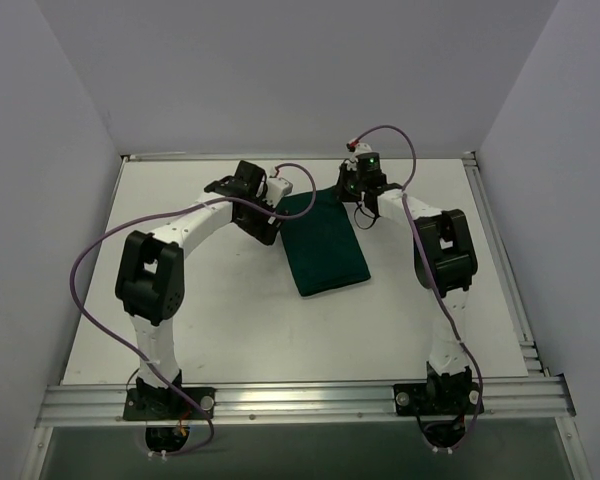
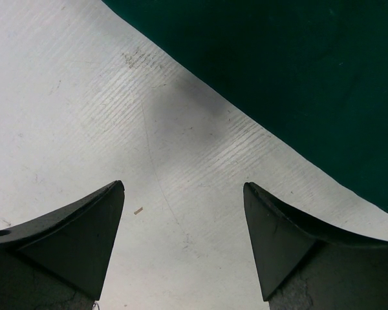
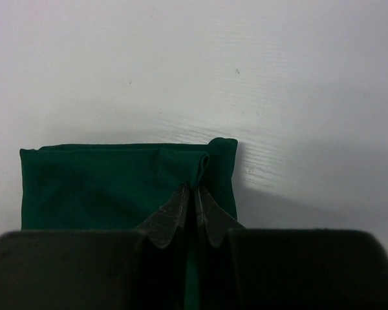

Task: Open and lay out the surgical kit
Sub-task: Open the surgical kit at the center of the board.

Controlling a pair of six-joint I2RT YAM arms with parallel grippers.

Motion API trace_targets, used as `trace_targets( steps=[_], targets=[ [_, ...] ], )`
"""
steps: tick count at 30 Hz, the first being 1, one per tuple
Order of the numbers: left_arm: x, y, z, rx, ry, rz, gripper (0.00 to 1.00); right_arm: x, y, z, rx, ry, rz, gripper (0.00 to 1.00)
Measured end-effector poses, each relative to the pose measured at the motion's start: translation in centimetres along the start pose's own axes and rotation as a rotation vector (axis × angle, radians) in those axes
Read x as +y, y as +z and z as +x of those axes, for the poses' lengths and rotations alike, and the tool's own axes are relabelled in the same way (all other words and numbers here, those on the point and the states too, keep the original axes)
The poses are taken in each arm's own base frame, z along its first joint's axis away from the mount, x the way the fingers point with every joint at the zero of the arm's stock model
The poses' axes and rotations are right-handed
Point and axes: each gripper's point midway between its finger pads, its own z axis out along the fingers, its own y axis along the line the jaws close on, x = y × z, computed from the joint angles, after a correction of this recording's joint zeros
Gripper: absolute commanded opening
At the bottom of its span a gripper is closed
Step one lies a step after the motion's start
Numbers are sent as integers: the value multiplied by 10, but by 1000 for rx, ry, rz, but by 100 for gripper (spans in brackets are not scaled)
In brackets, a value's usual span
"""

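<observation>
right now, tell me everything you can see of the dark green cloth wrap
The dark green cloth wrap is a folded rectangular bundle of matte fabric, closed, lying flat and slightly skewed on the white table between the arms. Nothing inside shows. The right gripper is shut on a raised fold near its far right corner. The left gripper hangs open over bare table beside its left edge, not touching.

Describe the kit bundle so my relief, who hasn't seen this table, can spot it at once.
On the white table, look just beyond the middle. The dark green cloth wrap lies there as a flat folded rectangle, with a fold near its far corner pinched by the right hand. Nothing else on the table is green or made of cloth.
</observation>
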Motion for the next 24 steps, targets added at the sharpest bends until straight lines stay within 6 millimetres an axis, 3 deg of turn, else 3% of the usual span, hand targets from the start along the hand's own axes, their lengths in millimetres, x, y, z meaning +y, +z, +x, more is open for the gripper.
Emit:
trace_targets(
  steps=[6, 10, 12, 16, 21, 24],
  targets=[
    [1, -4, -2, -8, 4, -3, 84, 8, -2, 0, 0, 16, 5, 0],
    [9, -16, -4, -30, -4, -17, 84, 36, -12, -5, -8, 38, 1, 0],
    [17, -27, -3, -48, -16, -29, 84, 62, -20, -9, -23, 49, -18, 0],
    [51, -59, 3, -93, -79, -65, 84, 133, -34, -4, -42, 91, -118, 0],
    [116, -104, 23, -161, -212, -147, 85, 216, -41, 21, -40, 187, -260, 0],
    [145, -120, 43, -171, -280, -191, 85, 256, -34, 42, -25, 257, -323, 0]
  ],
)
